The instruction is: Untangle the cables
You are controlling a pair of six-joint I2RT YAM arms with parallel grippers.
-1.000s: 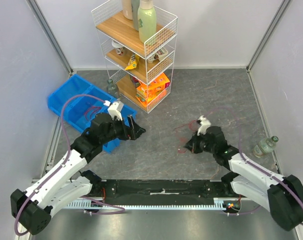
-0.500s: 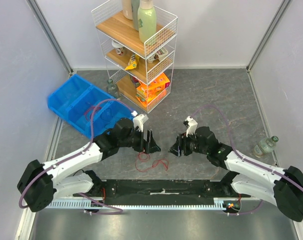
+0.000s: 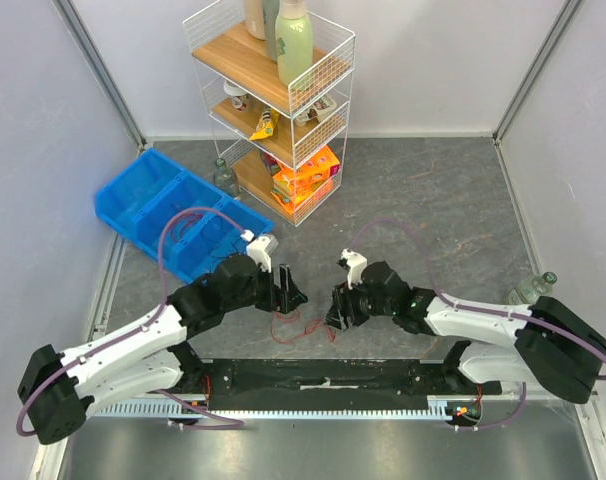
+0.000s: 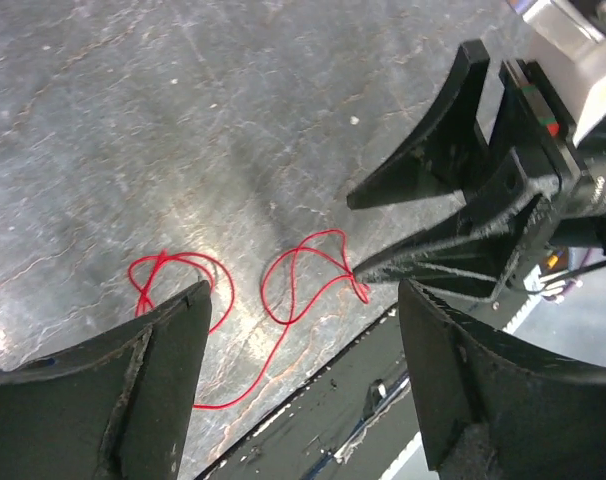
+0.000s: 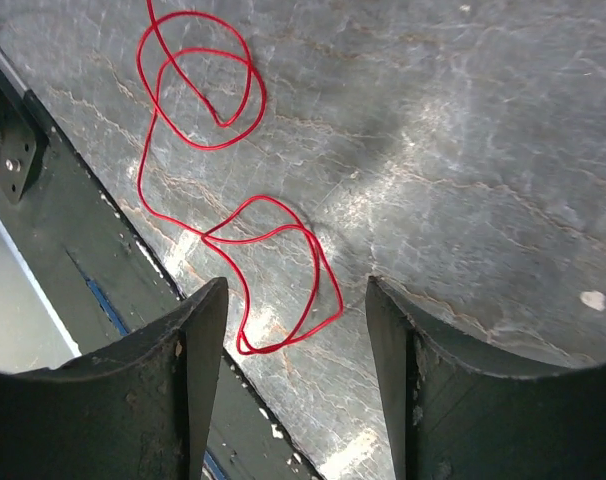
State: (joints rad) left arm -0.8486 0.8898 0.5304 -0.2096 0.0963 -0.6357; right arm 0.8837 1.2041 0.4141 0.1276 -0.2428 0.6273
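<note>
Red wire lies in loose loops at the table's near edge, centre, untouched. Just beyond it, left gripper and right gripper, both with fingers apart, have closed in since a second ago. Judged: fresh two-handed grasp pending.

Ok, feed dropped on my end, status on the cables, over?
Left hand open, right hand open, both low over the table. Red wire lying loose in crossed loops, ungripped. Nothing blocking it.
</note>
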